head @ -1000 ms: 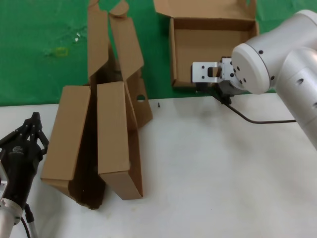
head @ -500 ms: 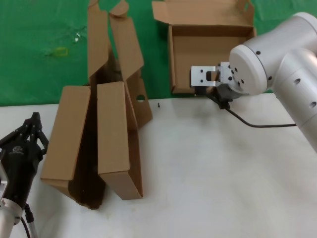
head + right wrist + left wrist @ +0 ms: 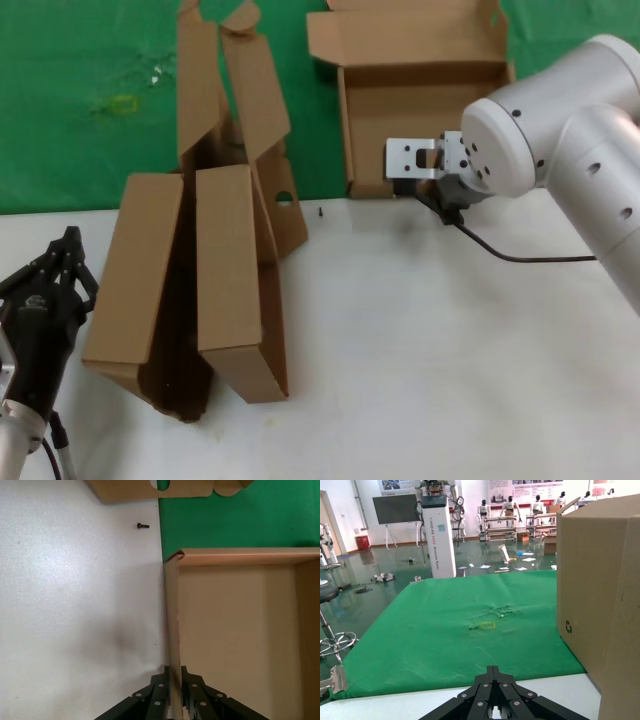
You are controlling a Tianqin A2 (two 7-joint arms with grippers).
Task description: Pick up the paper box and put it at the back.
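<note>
The paper box point(image 3: 420, 110) lies open on the green cloth point(image 3: 80, 150), lid folded back, its near wall at the cloth's edge. My right gripper point(image 3: 174, 672) is shut on that near wall, one finger outside and one inside the box point(image 3: 230, 630). In the head view its fingers are hidden behind the wrist point(image 3: 420, 160). My left gripper point(image 3: 68, 238) is shut and empty, parked at the near left of the white table; it also shows in the left wrist view point(image 3: 493, 669), pointing at the cloth point(image 3: 445, 640).
Two other brown cardboard boxes point(image 3: 225, 270) point(image 3: 135, 270) stand side by side left of centre, flaps reaching onto the cloth; one fills the edge of the left wrist view point(image 3: 600, 595). A small black screw point(image 3: 320, 212) lies on the white table point(image 3: 420, 350) near the cloth edge.
The right gripper and the paper box have shifted slightly nearer and to the left on the cloth. The left arm has not moved.
</note>
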